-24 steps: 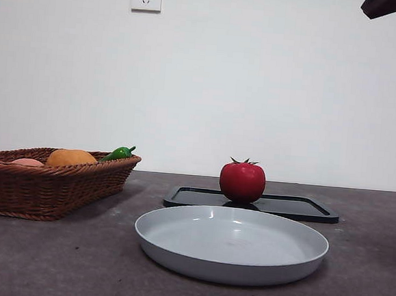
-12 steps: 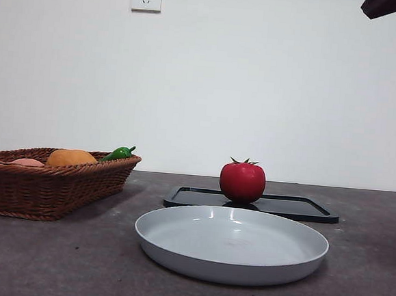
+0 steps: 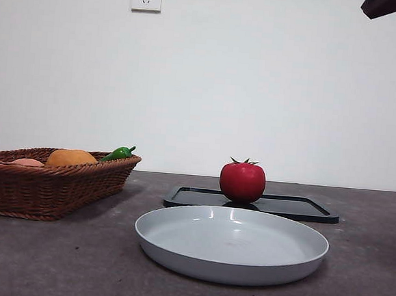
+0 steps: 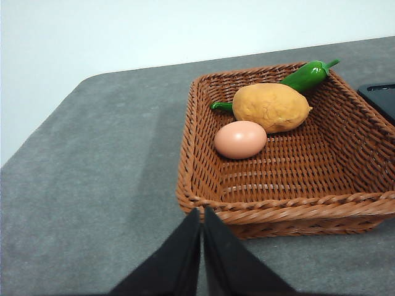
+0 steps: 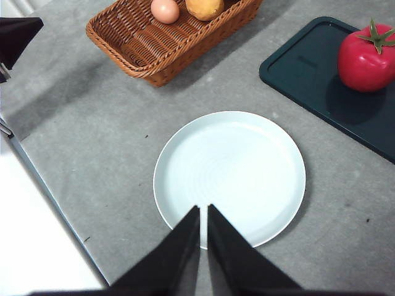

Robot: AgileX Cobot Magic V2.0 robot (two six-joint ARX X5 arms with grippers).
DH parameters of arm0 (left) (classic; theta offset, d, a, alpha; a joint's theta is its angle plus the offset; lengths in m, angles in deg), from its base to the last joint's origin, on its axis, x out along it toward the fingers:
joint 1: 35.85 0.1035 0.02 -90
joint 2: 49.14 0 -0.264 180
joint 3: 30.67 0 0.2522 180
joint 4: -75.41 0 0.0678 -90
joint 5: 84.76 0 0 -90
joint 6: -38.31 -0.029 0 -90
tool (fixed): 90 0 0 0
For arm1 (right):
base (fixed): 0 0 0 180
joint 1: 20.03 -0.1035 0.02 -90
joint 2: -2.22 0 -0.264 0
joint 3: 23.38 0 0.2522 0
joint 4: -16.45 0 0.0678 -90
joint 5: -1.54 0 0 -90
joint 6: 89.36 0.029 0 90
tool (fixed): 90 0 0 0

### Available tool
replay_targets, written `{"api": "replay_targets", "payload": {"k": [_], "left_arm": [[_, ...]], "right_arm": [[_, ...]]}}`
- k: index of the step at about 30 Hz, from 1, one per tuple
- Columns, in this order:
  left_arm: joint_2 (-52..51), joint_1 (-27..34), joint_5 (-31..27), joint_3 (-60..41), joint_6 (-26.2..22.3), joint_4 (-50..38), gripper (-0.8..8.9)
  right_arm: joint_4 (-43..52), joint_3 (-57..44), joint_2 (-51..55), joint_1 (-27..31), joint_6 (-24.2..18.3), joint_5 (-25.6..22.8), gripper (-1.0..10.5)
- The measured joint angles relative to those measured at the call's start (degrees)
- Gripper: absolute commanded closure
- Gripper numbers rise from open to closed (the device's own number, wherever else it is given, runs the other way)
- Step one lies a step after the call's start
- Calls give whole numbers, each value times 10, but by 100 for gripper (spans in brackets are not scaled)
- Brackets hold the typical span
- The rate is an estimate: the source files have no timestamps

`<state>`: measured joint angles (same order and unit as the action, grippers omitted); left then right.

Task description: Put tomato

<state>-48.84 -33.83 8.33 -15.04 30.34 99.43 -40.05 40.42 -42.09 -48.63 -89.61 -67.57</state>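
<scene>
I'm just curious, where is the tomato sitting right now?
In the front view the tomato stands on the black tray, right of centre, just behind the white plate.

I am counting one tomato [image 3: 242,182], one white plate [image 3: 231,244], one black tray [image 3: 296,208], one wicker basket [image 3: 44,187], one egg [image 4: 241,139], one green pepper [image 4: 307,76], and one orange fruit [image 4: 271,107].
</scene>
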Motion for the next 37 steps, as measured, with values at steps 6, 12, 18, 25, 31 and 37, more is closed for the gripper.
{"api": "replay_targets", "payload": {"k": [6, 12, 18, 25, 31, 37], "left_arm": [[0, 0, 0, 0, 0, 0, 806], [0, 0, 0, 0, 0, 0, 806], [0, 0, 0, 0, 0, 0, 806], [0, 0, 0, 0, 0, 0, 806], [0, 0, 0, 0, 0, 0, 806], [0, 0, 0, 0, 0, 0, 806]], "right_arm": [[56, -7, 44, 57, -23, -18, 937], [190, -90, 140, 178, -19, -35, 936], [315, -235, 252, 273, -14, -78, 937], [377, -362, 357, 310, -8, -125, 937], [391, -426, 411, 310, 1, -150, 936], [393, -475, 440, 310, 23, -151, 937]]}}
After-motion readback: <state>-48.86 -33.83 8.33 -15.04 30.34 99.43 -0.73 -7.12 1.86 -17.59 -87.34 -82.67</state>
